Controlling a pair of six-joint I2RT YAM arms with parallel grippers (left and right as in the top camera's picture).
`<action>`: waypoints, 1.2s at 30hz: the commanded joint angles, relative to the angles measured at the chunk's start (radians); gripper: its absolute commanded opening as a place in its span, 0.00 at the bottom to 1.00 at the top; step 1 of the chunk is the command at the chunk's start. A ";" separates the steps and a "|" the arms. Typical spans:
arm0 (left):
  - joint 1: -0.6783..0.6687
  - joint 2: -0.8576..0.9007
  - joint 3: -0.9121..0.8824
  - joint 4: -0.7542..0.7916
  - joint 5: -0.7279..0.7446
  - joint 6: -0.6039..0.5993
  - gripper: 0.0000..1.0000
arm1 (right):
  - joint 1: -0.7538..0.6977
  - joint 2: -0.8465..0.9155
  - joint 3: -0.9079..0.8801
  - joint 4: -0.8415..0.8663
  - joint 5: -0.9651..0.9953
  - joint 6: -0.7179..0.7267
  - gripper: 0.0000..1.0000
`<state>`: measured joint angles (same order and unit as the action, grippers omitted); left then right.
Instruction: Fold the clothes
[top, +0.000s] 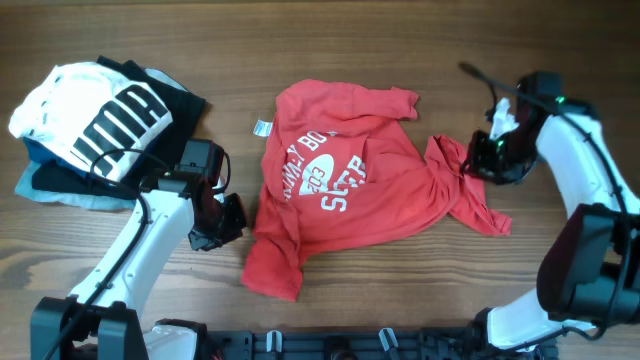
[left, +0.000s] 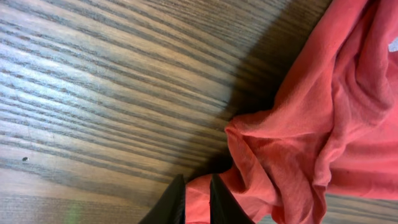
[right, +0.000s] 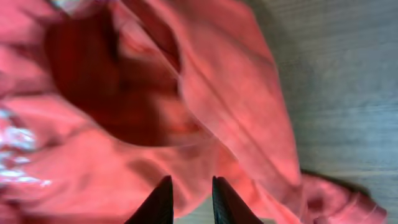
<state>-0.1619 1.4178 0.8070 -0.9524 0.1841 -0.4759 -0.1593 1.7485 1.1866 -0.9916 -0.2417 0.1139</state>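
Note:
The red T-shirt lies crumpled at the table's middle, with its white lettering and round logo facing up and a small white neck tag at its upper left. My left gripper is at the shirt's left edge; in the left wrist view its jaws are slightly apart above the red cloth. My right gripper is over the bunched right sleeve. In the blurred right wrist view its jaws stand slightly apart above the red cloth, with bare wood showing between them.
A white garment with bold black stripes lies on black and light blue folded garments at the far left. The wooden table shows around the shirt. The arm bases stand along the front edge.

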 joint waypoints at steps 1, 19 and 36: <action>-0.004 0.004 -0.005 0.002 -0.005 0.001 0.14 | 0.005 -0.003 -0.103 0.074 0.058 -0.006 0.22; -0.004 0.004 -0.005 0.010 -0.006 0.001 0.15 | 0.002 0.002 -0.174 0.429 0.287 0.068 0.68; -0.004 0.004 -0.005 0.035 -0.006 0.002 0.15 | 0.002 -0.180 -0.179 0.277 0.161 0.108 0.59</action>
<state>-0.1619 1.4178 0.8066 -0.9249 0.1841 -0.4759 -0.1577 1.5486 1.0214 -0.7174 -0.0525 0.2058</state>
